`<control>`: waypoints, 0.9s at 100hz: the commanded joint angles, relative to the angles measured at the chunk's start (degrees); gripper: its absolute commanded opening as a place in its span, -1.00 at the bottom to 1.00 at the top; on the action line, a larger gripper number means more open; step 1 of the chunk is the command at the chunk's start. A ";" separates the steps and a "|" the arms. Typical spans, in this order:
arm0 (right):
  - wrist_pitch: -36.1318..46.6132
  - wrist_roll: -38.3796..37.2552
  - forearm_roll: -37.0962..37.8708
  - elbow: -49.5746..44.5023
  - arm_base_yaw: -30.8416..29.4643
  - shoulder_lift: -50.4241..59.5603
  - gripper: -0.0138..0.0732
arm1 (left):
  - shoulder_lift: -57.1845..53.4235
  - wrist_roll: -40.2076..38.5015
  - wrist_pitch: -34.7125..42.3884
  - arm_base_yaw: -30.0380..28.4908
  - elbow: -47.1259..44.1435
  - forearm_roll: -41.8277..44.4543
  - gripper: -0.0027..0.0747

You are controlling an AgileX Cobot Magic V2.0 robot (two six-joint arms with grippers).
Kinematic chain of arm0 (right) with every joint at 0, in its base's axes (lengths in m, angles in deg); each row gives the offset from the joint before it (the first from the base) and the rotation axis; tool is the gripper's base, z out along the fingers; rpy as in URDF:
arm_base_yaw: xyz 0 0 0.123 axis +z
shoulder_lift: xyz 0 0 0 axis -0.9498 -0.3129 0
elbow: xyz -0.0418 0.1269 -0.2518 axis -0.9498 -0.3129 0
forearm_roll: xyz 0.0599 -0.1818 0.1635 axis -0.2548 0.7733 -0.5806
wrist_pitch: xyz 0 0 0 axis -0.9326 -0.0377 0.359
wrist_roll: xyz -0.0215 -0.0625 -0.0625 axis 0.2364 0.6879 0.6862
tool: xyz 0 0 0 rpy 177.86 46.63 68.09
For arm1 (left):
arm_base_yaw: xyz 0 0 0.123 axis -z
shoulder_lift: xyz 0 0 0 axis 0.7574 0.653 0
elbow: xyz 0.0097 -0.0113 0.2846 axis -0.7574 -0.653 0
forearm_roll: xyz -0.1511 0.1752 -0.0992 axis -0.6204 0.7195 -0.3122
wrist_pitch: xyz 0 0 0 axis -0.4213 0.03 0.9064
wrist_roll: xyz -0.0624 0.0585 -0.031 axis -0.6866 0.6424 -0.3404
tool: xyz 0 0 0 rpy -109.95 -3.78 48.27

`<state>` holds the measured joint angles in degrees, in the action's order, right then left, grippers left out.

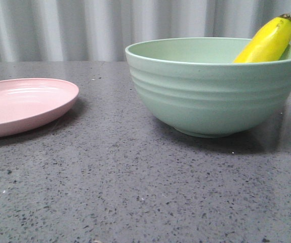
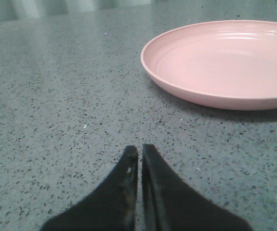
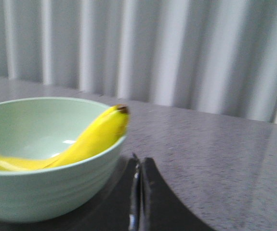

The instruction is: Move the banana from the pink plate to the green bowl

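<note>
The yellow banana [image 1: 266, 41] lies inside the pale green bowl [image 1: 211, 91] at the right, its stem end leaning up over the far right rim. The right wrist view also shows the banana [image 3: 92, 139] in the bowl [image 3: 42, 187]. The pink plate [image 1: 24, 105] sits at the left and holds nothing; it also shows in the left wrist view [image 2: 225, 62]. My left gripper [image 2: 139, 150] is shut and empty, low over the table beside the plate. My right gripper [image 3: 139, 161] is shut and empty, just beside the bowl's outer wall. Neither gripper shows in the front view.
The table [image 1: 135, 192] is dark grey speckled stone. A pale corrugated wall [image 1: 84, 25] stands behind it.
</note>
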<state>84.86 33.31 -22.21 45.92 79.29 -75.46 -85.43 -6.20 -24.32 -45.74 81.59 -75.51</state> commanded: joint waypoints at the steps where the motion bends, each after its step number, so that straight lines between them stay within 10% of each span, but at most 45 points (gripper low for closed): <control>1: 11.13 -5.11 2.98 -1.57 -4.57 -0.57 -0.83 | -1.65 -0.42 3.39 -0.04 -0.57 -0.06 -0.98; 19: 15.72 -10.95 3.48 -8.46 -10.98 -0.33 -0.83 | -1.65 -0.42 3.39 -0.04 -0.57 -0.06 -0.98; 59: -15.52 -10.36 3.30 -8.34 -13.76 7.53 -0.83 | -1.65 -0.42 3.49 -0.04 -0.57 -0.06 -0.98; 90: -16.41 -9.96 3.49 -8.34 -13.76 7.53 -0.83 | -1.65 -0.42 3.49 -0.04 -0.57 -0.06 -0.98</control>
<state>67.19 22.81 -19.45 38.68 65.97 -69.25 -85.43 -6.20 -24.32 -45.74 81.59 -75.51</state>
